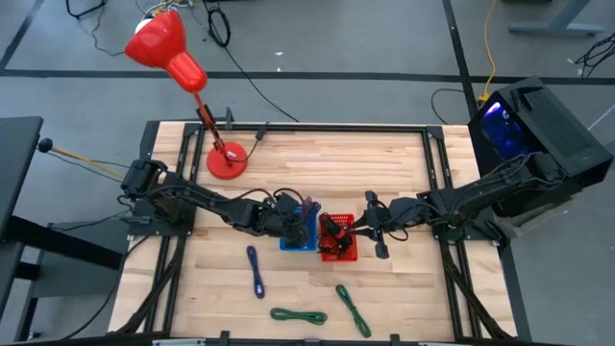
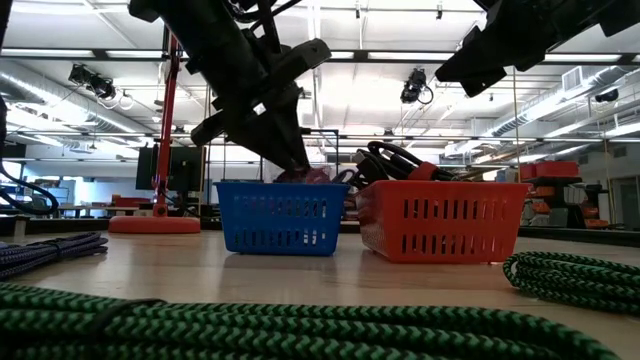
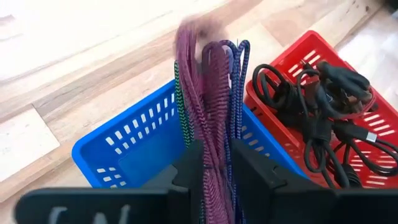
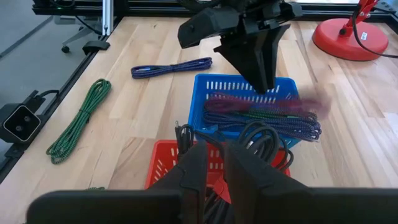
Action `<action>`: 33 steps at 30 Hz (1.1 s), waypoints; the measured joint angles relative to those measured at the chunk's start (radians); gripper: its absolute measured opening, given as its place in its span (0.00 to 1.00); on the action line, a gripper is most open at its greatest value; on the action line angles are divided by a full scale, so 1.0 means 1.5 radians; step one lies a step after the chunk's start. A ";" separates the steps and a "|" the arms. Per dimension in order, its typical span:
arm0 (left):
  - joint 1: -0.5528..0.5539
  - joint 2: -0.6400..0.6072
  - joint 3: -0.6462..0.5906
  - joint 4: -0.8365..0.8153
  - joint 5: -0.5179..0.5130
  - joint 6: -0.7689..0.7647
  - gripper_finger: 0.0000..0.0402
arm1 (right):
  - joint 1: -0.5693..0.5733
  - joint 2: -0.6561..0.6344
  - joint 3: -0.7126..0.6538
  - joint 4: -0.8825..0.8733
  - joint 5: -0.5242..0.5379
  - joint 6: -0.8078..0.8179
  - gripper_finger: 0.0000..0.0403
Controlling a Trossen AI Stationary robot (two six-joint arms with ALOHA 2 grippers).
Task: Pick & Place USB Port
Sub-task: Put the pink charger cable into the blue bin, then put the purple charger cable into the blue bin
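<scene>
at the near edge of the table lie two green braided cables (image 1: 298,314), one coiled flat and the other (image 1: 353,309) stretched slantwise just beside it, and a little farther in a blue braided cable (image 1: 256,271) lies by itself on the wood, well apart from the baskets. behind these, at the middle of the table (image 1: 404,163), stand a blue basket (image 2: 280,217) and a red basket (image 2: 443,220) side by side, nearly touching. the red basket holds a heap of black cables (image 3: 323,112) with their loops rising above its rim. the blue basket holds a bundle of braided cables, among them a purple braided cable (image 3: 208,106), a blue one and a green-black one. the left gripper (image 1: 300,223) reaches down into the blue basket from above, its fingers (image 3: 252,171) closed around the purple braided cable, which runs up between them; the cable's free end looks blurred in both wrist views. the right gripper (image 1: 373,229) hovers over the right side of the red basket, its fingers (image 4: 199,165) drawn close together with only a narrow slit between them, nothing visibly held, and the black cables just below. farther back on the table stands a red lamp (image 1: 173,58) on a round red base (image 1: 226,160), its shade leaning out past the table's far edge. beyond the table on the right sits a dark computer case (image 1: 543,130) with a purple glow inside.
</scene>
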 joint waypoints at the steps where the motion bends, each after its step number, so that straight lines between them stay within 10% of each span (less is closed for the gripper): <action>1: 0.000 0.000 0.000 0.000 0.000 0.000 0.24 | 0.000 0.000 0.000 0.000 0.000 0.000 0.15; 18: -0.009 -0.056 0.033 -0.064 0.005 0.063 0.41 | 0.000 0.000 0.000 -0.018 0.000 0.000 0.15; 33: -0.244 -0.132 0.033 -0.324 -0.056 -0.405 0.39 | 0.000 0.000 0.000 -0.026 0.000 -0.021 0.15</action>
